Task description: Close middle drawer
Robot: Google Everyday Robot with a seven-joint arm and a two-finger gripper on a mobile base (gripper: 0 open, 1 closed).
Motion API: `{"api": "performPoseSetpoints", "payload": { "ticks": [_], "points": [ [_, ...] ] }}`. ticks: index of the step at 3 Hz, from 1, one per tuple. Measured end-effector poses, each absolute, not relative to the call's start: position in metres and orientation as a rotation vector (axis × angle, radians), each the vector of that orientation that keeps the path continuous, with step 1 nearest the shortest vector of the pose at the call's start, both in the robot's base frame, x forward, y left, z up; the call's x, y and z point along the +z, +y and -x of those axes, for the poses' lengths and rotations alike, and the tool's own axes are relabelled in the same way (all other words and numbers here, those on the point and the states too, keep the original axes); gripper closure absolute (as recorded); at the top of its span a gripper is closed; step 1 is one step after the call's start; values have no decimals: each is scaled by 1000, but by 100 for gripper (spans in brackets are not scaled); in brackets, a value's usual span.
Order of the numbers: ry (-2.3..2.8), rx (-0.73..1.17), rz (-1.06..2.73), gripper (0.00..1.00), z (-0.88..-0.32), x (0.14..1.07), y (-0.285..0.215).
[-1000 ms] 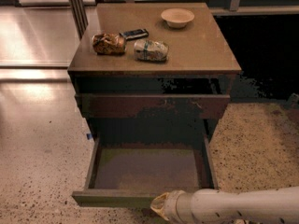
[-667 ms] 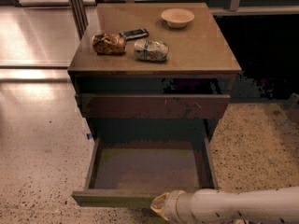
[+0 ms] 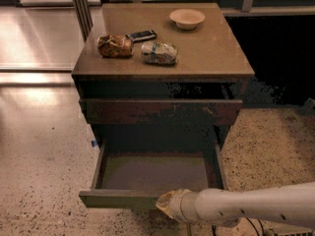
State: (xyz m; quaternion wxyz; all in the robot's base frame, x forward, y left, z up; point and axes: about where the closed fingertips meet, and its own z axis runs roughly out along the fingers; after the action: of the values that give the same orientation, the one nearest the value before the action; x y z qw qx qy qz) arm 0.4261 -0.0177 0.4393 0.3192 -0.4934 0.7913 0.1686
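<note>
Our gripper sits against the front of the middle drawer, which is pulled far out just beyond it. We cannot tell whether it is open or closed. The wood looks stiff and handle-less, so we'd push flat on that front.

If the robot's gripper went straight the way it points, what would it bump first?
Probably the front of the open drawer. The gripper sits low at that front board, pointing left along it, and looks about touching it, though depth is hard to judge here.
</note>
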Motion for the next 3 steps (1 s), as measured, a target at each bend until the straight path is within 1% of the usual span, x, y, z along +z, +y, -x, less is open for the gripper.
{"api": "performPoseSetpoints", "payload": {
  "ticks": [1, 3],
  "points": [
    [2064, 401, 1270, 100, -455, 442, -21],
    [2048, 388, 1285, 100, -460, 439, -16]
  ]
}}
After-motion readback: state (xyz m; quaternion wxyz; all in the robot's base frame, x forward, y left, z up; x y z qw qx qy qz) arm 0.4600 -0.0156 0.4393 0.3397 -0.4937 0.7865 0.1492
